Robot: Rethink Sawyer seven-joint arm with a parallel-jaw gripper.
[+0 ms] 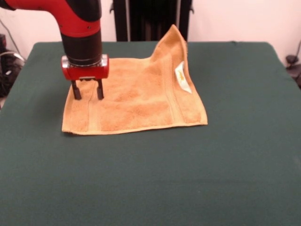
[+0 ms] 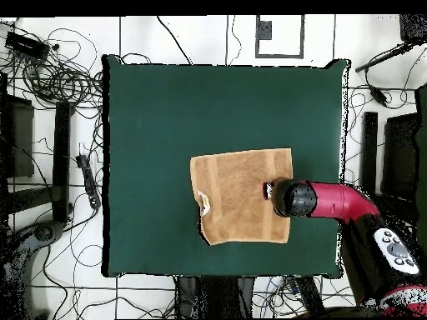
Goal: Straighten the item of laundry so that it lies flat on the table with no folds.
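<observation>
The golden-orange towel [image 1: 136, 101] lies on the dark green table [image 1: 235, 150], a little left of the middle and towards the far side. Most of it is flat. Its far right corner is turned up in a peak [image 1: 173, 40], with the white label [image 1: 182, 77] showing on that fold. My gripper [image 1: 87, 90] stands upright over the towel's left part. Its two fingers are apart, with their tips down on the cloth. In the overhead view the towel [image 2: 238, 196] is right of the table's [image 2: 150, 125] middle, and the gripper [image 2: 268, 190] is near the towel's right edge.
The black pedestal [image 1: 150, 19] stands behind the table's far edge. In the overhead view, cables [image 2: 58, 75] and dark stands [image 2: 371, 154] lie on the floor round the table. In that view the red arm [image 2: 334, 200] reaches in from the right.
</observation>
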